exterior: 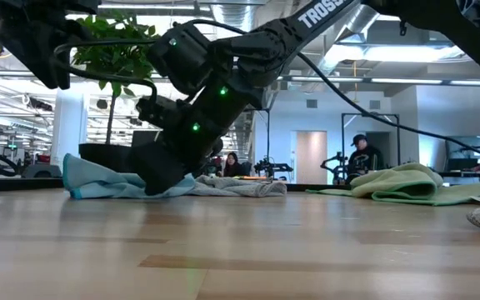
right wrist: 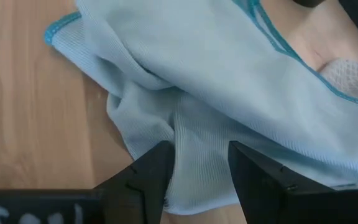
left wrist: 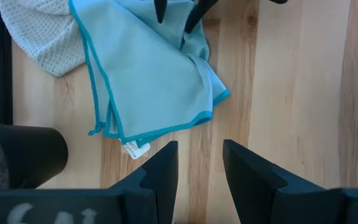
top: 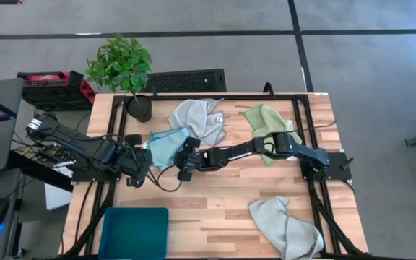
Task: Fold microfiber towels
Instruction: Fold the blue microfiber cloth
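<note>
blue towel: light blue towel (top: pixel 167 145) lies partly doubled over on the wood table (top: pixel 222 198), between the two grippers; teal-hemmed edges stacked on the side facing the left gripper, white tag poking out there
right gripper: right gripper (right wrist: pixel 194 171) is spread, fingers straddling a bunched fold of the blue cloth; cloth sits directly under and ahead of the fingers, nothing pinched as far as the frames show
left gripper: left gripper (left wrist: pixel 199 165) is spread, over bare wood just short of the towel's hemmed corner; towel lies straight ahead of its fingers, not touching
key relation: towel sits between the pincers; right one is already on the cloth's rumpled side, left one just off the opposite hemmed edge
long axis: hemmed edge runs roughly crosswise to the left fingers' reach, so that side offers a clean edge to nip
nearer arm: right, judged from the wrist view; low view shows it down at table level against the cloth
grey towel: grey towel (top: pixel 197 118) touches the blue one on the far side from both grippers, could get dragged
others: green towel (top: pixel 266 121) beyond the right arm, second grey towel (top: pixel 284 225) well apart, teal bin (top: pixel 134 232) well apart
likely next: right closes on the fold, judgement only
</note>
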Controlling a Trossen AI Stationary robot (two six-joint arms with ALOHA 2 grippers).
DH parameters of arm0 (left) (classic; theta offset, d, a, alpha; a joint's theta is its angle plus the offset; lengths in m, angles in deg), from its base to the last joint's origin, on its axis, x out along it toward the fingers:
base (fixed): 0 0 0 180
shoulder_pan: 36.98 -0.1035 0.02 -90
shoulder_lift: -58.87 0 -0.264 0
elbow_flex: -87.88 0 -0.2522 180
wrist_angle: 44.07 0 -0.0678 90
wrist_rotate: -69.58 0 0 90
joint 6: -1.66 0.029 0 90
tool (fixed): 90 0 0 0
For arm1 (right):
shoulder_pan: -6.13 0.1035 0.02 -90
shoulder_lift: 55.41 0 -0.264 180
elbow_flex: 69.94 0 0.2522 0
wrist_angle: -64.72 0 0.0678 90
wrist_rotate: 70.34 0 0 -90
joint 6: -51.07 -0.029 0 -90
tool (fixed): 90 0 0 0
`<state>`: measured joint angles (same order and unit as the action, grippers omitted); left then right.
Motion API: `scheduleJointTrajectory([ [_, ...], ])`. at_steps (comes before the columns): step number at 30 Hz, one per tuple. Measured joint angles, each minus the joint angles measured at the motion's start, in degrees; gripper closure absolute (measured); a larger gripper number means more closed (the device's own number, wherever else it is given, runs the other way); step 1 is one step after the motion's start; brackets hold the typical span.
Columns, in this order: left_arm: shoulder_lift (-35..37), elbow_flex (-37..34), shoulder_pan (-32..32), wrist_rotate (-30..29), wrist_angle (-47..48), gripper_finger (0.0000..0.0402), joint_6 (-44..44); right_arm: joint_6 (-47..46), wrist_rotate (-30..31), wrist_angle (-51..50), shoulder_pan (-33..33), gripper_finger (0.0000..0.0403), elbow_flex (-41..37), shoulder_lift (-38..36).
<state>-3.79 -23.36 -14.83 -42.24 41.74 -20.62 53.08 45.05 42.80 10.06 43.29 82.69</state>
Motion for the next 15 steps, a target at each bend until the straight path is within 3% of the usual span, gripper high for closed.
scheduleJointTrajectory([
  [15, 0.0, 0.0, 0.0, 0.0, 0.0, 0.0281, 0.0, 2.9, 1.7, 4.2, 0.6, 0.0214, 0.0, 0.1],
])
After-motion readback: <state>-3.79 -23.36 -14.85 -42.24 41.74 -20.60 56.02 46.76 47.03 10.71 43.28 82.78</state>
